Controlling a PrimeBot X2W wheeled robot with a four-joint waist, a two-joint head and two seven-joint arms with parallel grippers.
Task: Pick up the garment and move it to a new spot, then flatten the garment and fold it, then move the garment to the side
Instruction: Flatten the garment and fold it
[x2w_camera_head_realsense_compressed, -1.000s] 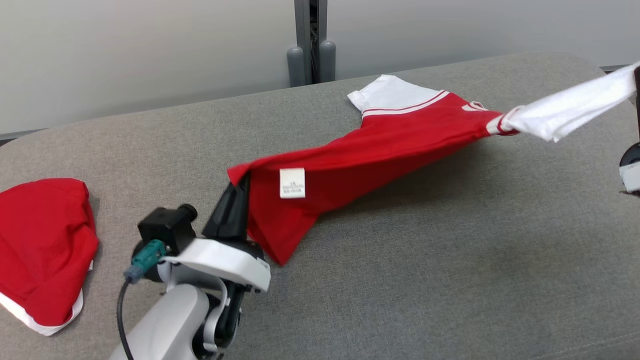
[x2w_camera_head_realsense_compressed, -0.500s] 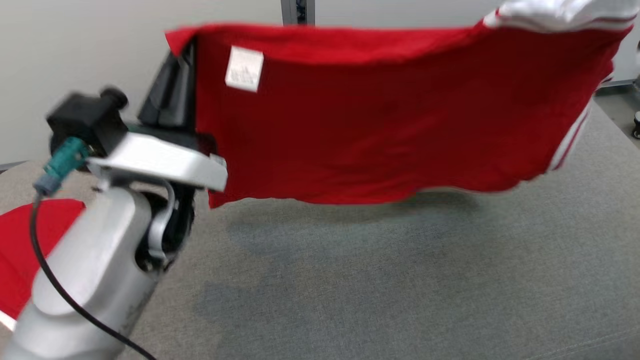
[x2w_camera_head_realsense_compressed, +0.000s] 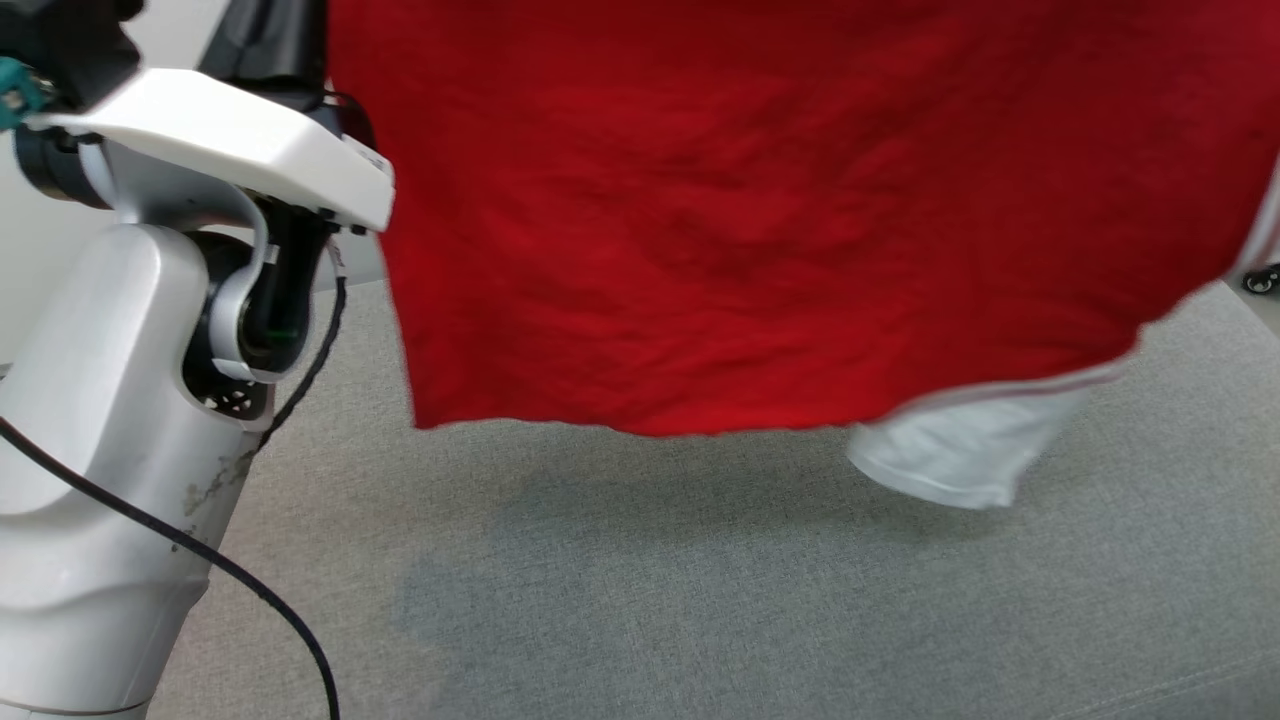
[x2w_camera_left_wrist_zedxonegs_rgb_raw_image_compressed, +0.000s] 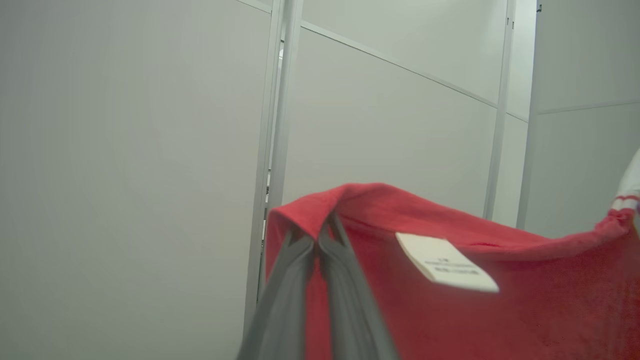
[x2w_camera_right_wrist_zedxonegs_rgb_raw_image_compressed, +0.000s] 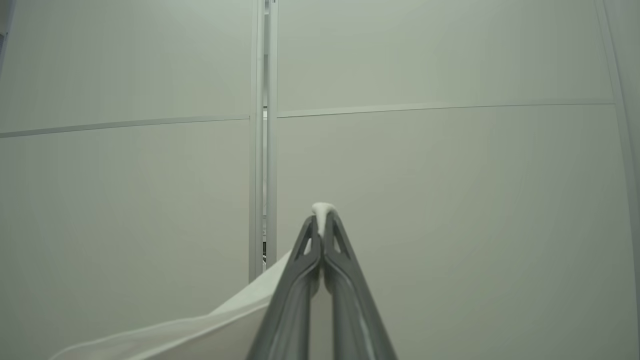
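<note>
So the red garment (x2w_camera_head_realsense_compressed: 760, 220) is hanging up in the air, spread out like a curtain over the grey fabric worktop (x2w_camera_head_realsense_compressed: 700, 600). Its lower edge is clear of the surface and one white sleeve (x2w_camera_head_realsense_compressed: 950, 460) dangles below it on the right. The left gripper (x2w_camera_left_wrist_zedxonegs_rgb_raw_image_compressed: 318, 235) is clamped tight on a red corner just beside the white care label (x2w_camera_left_wrist_zedxonegs_rgb_raw_image_compressed: 445, 262), and the right gripper (x2w_camera_right_wrist_zedxonegs_rgb_raw_image_compressed: 322, 220) is pinched closed on a bit of the white fabric, both pointing at the pale wall panels (x2w_camera_right_wrist_zedxonegs_rgb_raw_image_compressed: 450, 175).
</note>
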